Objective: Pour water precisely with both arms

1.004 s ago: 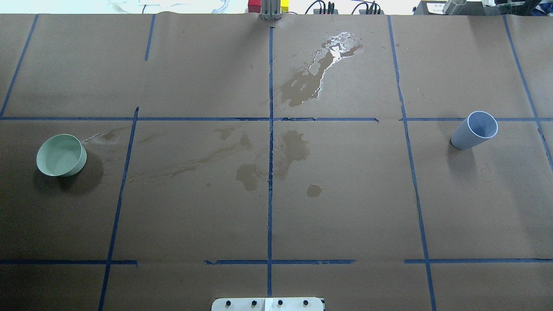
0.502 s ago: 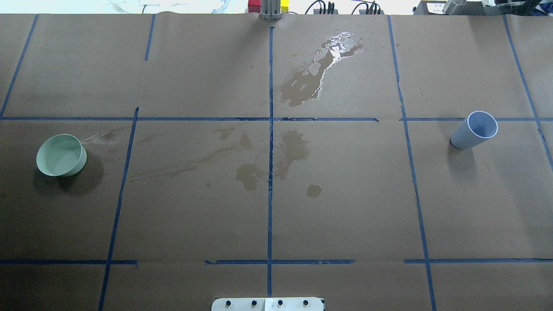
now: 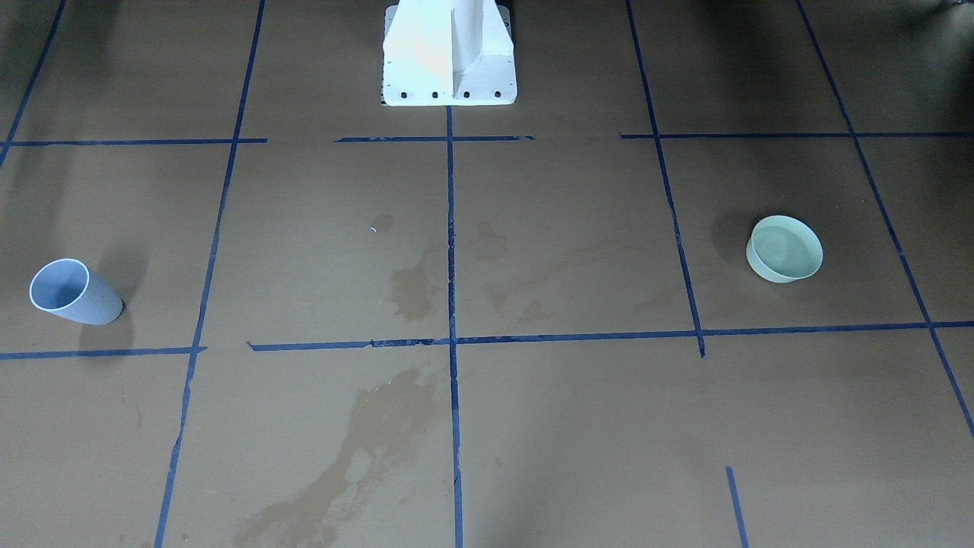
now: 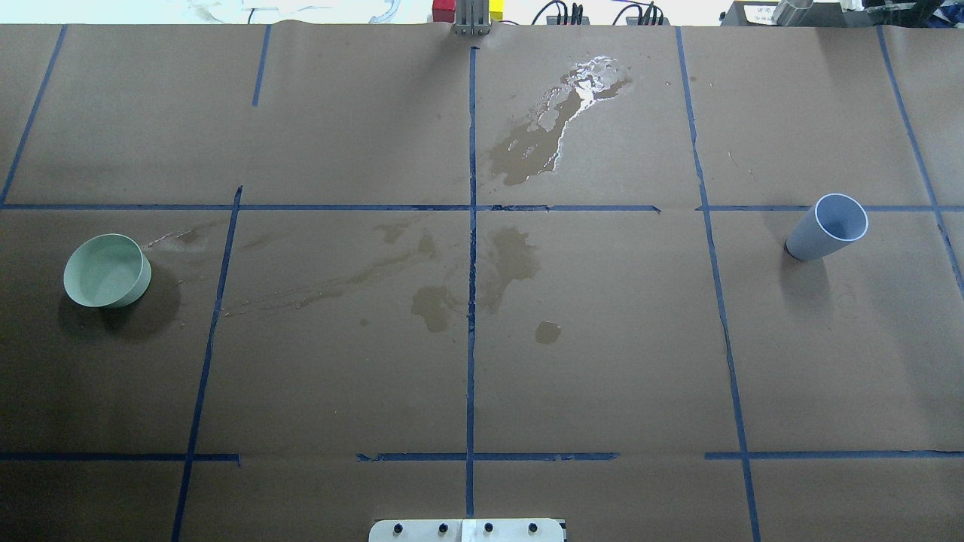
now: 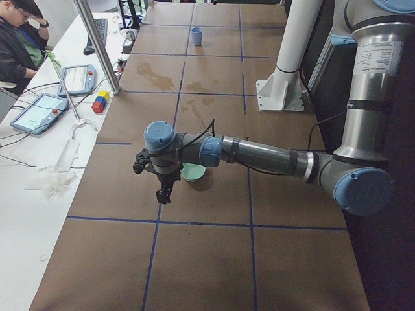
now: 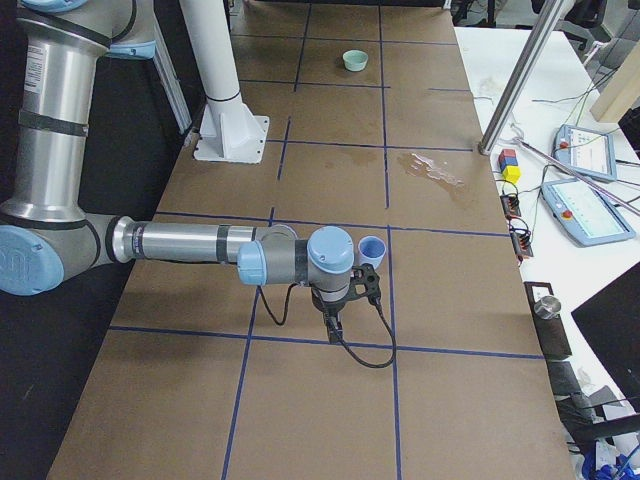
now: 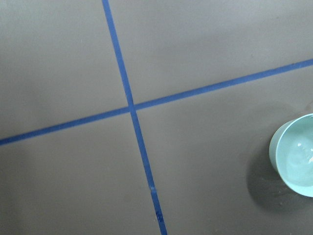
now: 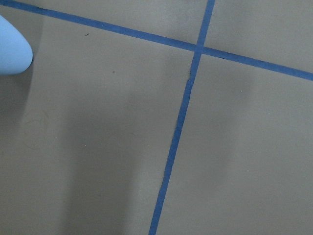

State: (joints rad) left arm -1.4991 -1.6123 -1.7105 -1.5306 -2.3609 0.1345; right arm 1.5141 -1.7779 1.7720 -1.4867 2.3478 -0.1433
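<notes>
Water point(image 7: 299, 160) is sitting in the upward-facing bowl point(image 4: 143, 275) near the left tool point(image 5: 163, 193); the cup point(image 4: 807, 242) is standing near the right tool point(image 6: 333, 322); their spread I cannot tell.

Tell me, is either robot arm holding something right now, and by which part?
Nothing is held. The green bowl and the blue cup stand free on the table; the left gripper and right gripper hang clear of both.
</notes>
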